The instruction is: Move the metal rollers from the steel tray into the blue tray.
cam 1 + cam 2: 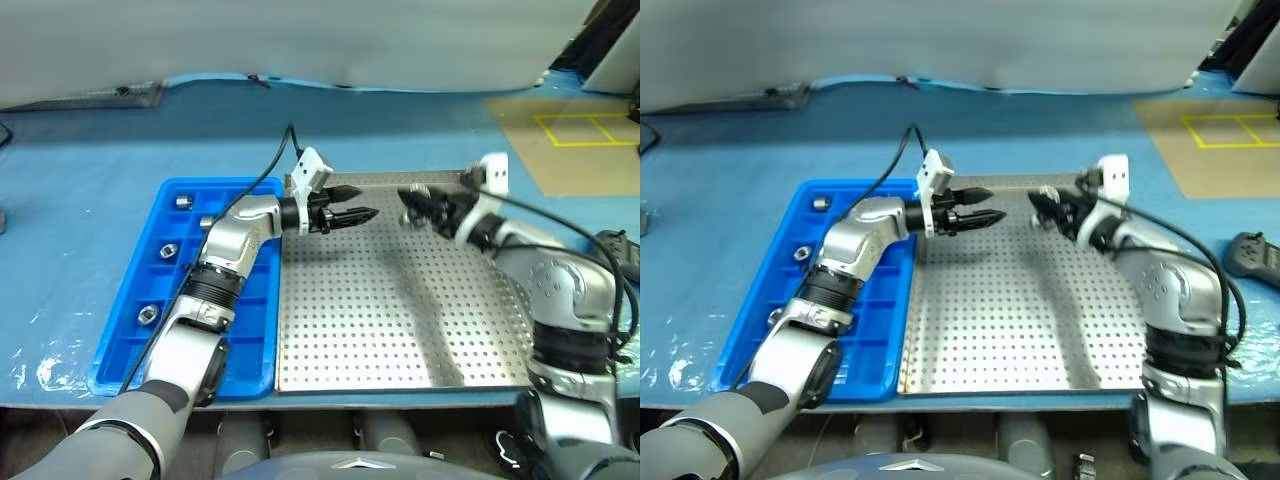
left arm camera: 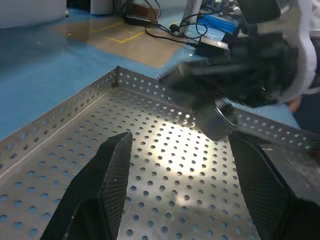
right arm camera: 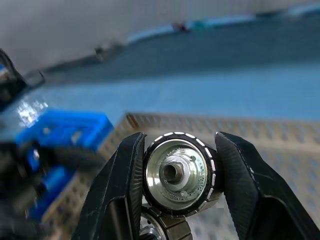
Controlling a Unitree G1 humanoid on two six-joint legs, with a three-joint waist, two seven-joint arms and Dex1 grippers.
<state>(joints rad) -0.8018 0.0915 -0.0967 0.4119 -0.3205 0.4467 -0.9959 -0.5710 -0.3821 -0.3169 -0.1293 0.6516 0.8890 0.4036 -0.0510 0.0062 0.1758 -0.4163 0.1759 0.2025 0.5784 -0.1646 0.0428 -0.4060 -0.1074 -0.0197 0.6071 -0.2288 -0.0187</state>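
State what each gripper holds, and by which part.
The right gripper clamps a metal roller across its round outer rim, end face showing. The left gripper is open, holding nothing.

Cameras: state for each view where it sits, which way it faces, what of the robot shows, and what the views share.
Left eye and right eye: head, facing forward and down; both arms over the steel tray and blue tray.
Left wrist: looks along the open left gripper across the steel tray at the right gripper.
Right wrist: looks along the right gripper, shut on a metal roller.
Shared: steel tray, right gripper.
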